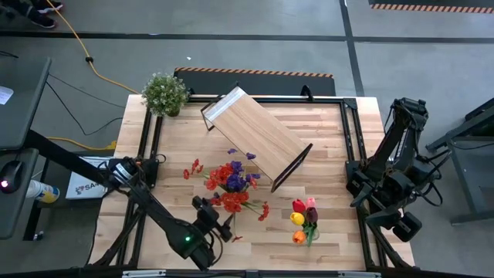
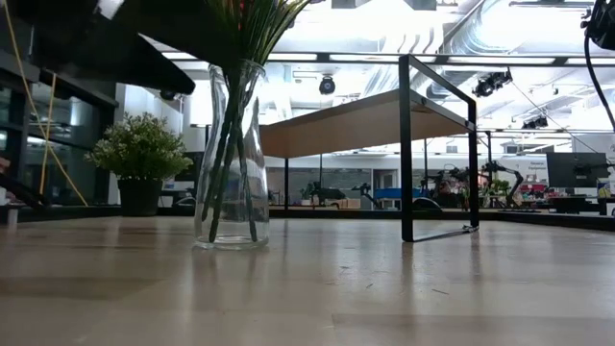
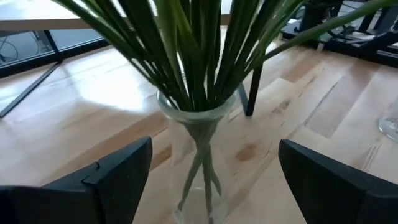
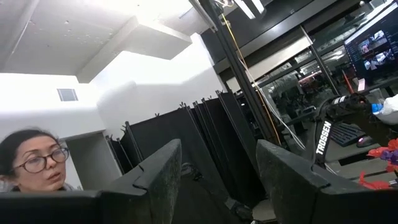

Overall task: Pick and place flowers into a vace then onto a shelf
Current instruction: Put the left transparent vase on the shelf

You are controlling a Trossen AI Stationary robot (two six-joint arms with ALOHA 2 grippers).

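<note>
A clear glass vase holds several green-stemmed flowers with red and purple blossoms; it stands upright on its base on the wooden table, also visible in the low view as the vase. My left gripper is open, near the table's front edge, with its fingertips short of the vase and clear of the glass. My right gripper is open with nothing between its fingers, raised at the table's right side. The shelf stands on the table behind the vase.
A second bunch, red, pink, yellow and orange tulips, stands to the right of the vase. A bushy potted plant sits at the far left corner. A person shows in the room beyond the table. Bare table lies at the near right.
</note>
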